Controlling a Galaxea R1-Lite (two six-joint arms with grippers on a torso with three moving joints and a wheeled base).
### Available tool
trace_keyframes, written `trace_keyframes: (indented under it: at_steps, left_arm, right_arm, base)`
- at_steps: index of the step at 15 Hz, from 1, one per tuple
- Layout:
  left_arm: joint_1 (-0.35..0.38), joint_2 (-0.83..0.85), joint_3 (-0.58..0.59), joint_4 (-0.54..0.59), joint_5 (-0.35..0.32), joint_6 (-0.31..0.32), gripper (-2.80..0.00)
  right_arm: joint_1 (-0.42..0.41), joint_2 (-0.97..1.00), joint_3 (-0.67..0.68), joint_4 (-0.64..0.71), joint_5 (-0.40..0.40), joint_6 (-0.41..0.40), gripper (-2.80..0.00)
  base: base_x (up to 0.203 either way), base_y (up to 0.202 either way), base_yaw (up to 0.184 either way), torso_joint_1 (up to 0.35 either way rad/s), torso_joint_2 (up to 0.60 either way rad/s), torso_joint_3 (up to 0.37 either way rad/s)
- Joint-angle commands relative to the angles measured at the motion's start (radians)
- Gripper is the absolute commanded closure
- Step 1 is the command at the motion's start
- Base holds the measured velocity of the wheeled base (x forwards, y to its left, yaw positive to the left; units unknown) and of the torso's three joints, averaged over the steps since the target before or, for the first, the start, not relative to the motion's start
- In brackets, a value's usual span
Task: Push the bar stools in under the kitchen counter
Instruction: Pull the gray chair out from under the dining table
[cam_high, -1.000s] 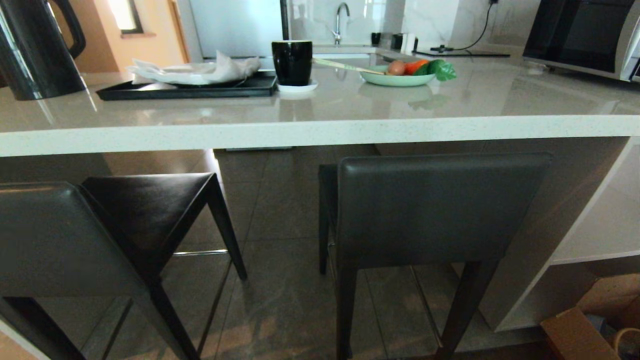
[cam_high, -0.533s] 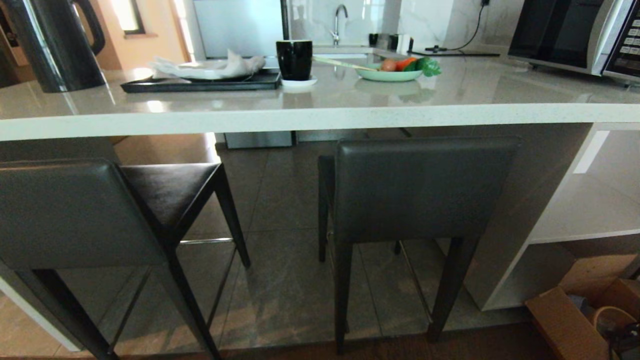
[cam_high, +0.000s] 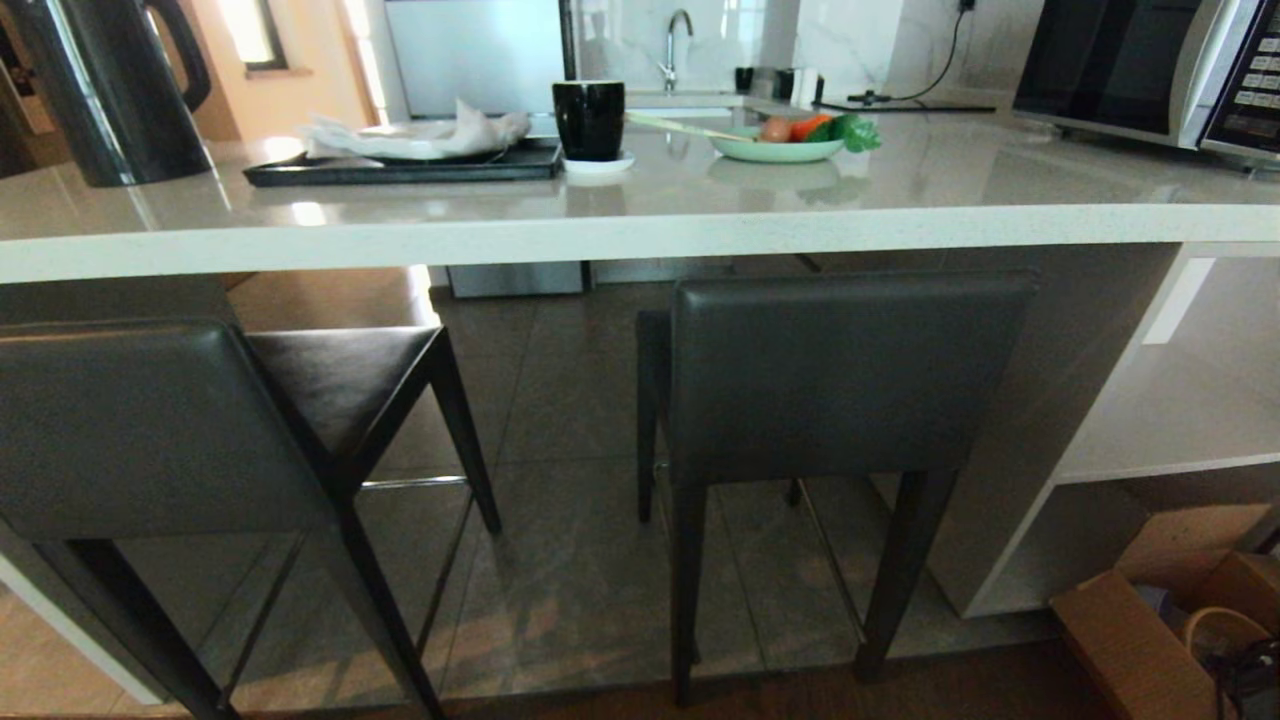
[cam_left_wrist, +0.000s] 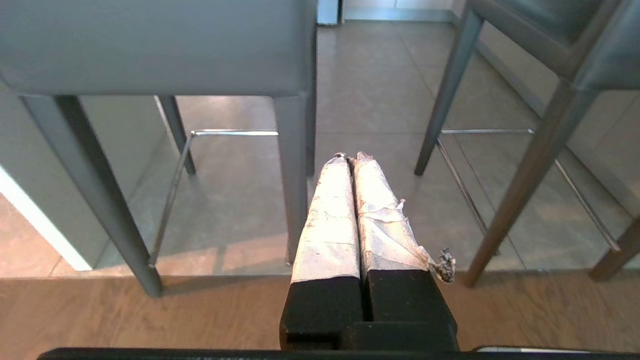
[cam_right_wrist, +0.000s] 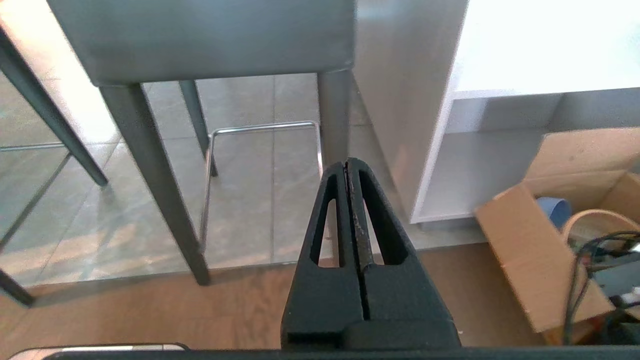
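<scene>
Glossy kitchen counter (cam_high: 640, 235), 2 bar stools (cam_high: 845, 375) beneath, tiled floor (cam_high: 570, 420).

A home kitchen, seen from low in front of a long pale speckled stone kitchen counter (cam_high: 640, 235) with two dark bar stools (cam_high: 840, 380) standing on grey floor tiles (cam_high: 570, 400) in front of it. On the counter sit a black kettle (cam_high: 110, 85), a black tray with a white cloth (cam_high: 400, 160), a black mug (cam_high: 589, 118), a green plate of vegetables (cam_high: 790, 145) and a microwave (cam_high: 1150, 70) — everyday household things. Behind them a sink tap (cam_high: 678, 40) rises against a marble wall, and white open shelves (cam_high: 1180, 420) stand at the counter's right end beside a cardboard box (cam_high: 1140, 640) on the floor.
</scene>
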Motion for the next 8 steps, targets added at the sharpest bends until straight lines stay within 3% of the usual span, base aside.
trace_keyframes:
  at_steps: [1, 8]
  left_arm:
    - [0.000, 0.001, 0.000, 0.000, 0.000, -0.001, 0.00]
    - [0.000, 0.001, 0.000, 0.000, 0.000, -0.002, 0.00]
  right_arm:
    - [0.000, 0.000, 0.000, 0.000, 0.000, 0.000, 0.00]
    - [-0.001, 0.000, 0.000, 0.000, 0.000, 0.000, 0.00]
  base:
    - [0.004, 0.119, 0.000, 0.002, 0.00, -0.001]
    - [0.000, 0.194, -0.001, 0.001, 0.00, 0.002]
